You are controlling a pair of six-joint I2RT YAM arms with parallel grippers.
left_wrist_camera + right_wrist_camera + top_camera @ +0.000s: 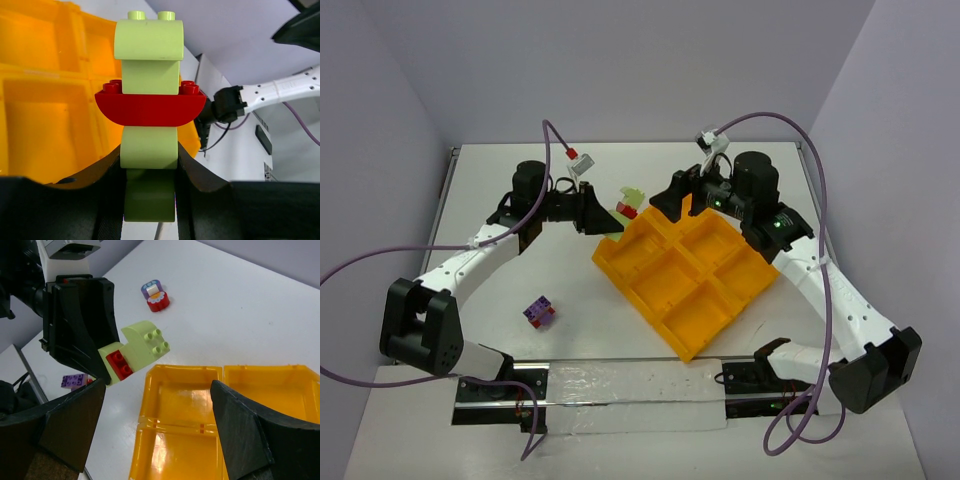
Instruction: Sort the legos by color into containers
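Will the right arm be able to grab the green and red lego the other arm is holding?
Probably yes. The right gripper is open and faces the lego clump, with only air between them; the left gripper pinches just one end.

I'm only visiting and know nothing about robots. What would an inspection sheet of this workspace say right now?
Surface: white table, no spills seen.
Job's things: orange-yellow tray, no bricks seen in its compartments; yellow-green and red lego stack held beside the tray's far corner; purple-and-red clump lying on the table, left of the tray.
Clutter: nothing seen.
Grippers: left gripper jaws shut on the lego stack; right gripper jaws open, holding nothing, above the tray.
Cables: purple cables loop from both wrists.
Surroundings: pale walls on three sides.
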